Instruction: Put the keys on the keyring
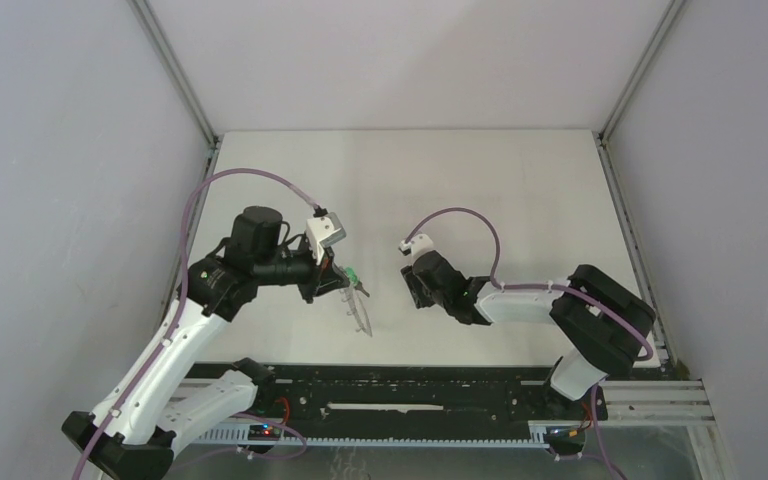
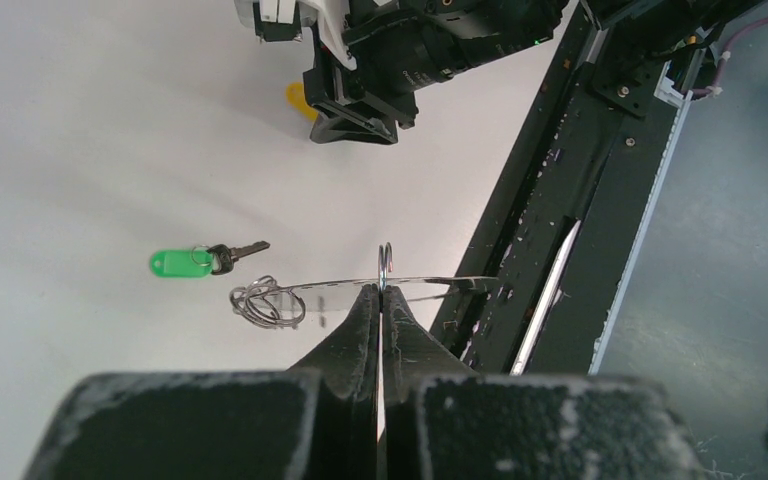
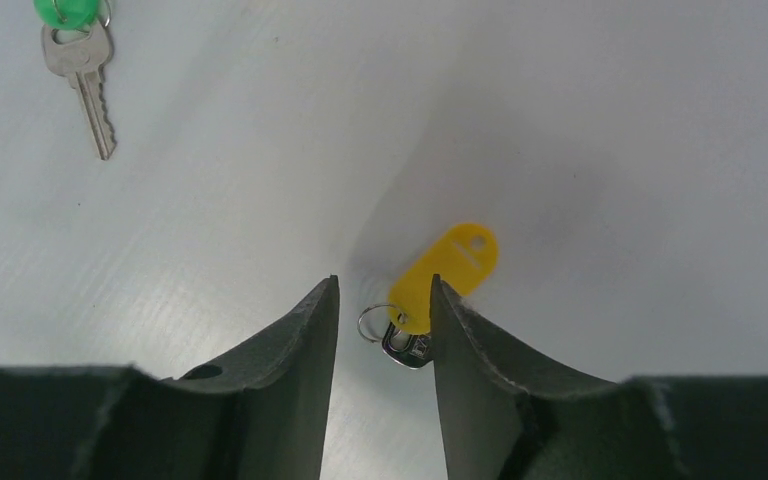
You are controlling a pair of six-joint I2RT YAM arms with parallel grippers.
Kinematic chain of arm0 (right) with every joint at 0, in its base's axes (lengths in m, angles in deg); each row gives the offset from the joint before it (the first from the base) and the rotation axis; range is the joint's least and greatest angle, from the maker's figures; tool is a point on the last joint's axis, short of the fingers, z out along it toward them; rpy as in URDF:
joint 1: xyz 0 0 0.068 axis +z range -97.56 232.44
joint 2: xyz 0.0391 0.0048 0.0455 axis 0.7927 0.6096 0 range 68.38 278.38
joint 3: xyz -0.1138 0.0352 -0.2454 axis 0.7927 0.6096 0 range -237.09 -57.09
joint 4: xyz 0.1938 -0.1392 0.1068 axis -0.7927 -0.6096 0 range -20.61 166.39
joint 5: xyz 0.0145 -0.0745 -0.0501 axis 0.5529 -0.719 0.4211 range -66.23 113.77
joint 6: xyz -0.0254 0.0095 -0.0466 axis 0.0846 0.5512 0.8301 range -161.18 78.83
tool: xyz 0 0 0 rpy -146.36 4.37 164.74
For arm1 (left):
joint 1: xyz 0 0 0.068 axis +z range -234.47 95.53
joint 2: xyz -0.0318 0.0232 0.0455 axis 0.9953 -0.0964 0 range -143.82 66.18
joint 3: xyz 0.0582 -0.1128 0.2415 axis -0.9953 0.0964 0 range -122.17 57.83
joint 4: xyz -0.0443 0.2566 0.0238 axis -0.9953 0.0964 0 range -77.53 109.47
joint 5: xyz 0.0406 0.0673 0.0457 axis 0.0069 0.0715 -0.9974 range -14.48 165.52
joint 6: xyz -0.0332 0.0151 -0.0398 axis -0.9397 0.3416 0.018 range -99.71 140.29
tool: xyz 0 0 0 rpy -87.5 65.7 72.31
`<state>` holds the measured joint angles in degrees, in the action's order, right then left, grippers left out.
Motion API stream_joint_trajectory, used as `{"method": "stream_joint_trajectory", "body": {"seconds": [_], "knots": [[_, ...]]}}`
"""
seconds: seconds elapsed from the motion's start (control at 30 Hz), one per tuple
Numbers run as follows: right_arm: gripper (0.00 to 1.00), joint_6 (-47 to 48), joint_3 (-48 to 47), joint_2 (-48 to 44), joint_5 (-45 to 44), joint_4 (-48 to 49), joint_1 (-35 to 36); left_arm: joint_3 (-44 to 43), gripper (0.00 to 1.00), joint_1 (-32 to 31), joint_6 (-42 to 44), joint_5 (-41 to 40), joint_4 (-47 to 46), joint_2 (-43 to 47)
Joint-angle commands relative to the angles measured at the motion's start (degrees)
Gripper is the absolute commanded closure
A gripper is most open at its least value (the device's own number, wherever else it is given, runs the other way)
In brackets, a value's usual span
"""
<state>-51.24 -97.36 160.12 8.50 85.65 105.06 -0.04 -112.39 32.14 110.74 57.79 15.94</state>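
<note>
Metal wire, thin and springy, is what the left gripper (image 2: 380, 296) is pinching: its jaws are pressing flat together on the rim of the keyring (image 2: 340, 286), which is showing edge-on from the left wrist, its small loops (image 2: 263, 303) bunching at the far end. The green key (image 2: 200, 262) is lying flat on the tabletop (image 2: 80, 150) just beside those loops, untouched. The right gripper (image 3: 383, 290) is hovering low over the yellow-orange key (image 3: 450, 272), jaws narrowly apart, with the plastic head lying against the inner face of one finger and the small split ring (image 3: 372, 322) sitting in the gap. Both keys are looking light and flat, likely to skate on the smooth tabletop under a sideways nudge. The plastic head is probably offering the grippiest, thickest hold, leaving the split ring free to meet a loop. The keyring is likely flexing and twisting if pushed, so the left arm's firm rim grip is mattering.
</note>
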Motion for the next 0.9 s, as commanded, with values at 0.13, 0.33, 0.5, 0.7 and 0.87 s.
{"method": "stream_joint_trajectory", "body": {"seconds": [0.13,0.33,0.5,0.7,0.87], "knots": [[0.57,2.1,-1.6,0.7,3.1,1.8,-1.0,-1.3,1.0,0.4,-1.5,1.7,-1.9,0.5],[0.58,1.8,-0.8,0.9,3.5,1.6,-1.1,-1.9,1.0,0.4,-1.9,1.8,-1.9,0.1],[0.59,1.9,0.2,0.6,3.4,2.2,-1.4,-2.2,1.0,0.4,-2.4,2.0,-1.9,0.0],[0.61,1.9,1.2,0.1,3.6,2.7,-2.2,-2.8,1.0,0.4,-3.1,2.6,-2.0,-0.4],[0.63,2.2,1.6,0.3,4.2,2.6,-2.8,-3.2,1.0,0.4,-3.4,2.7,-2.2,-0.6]]}}
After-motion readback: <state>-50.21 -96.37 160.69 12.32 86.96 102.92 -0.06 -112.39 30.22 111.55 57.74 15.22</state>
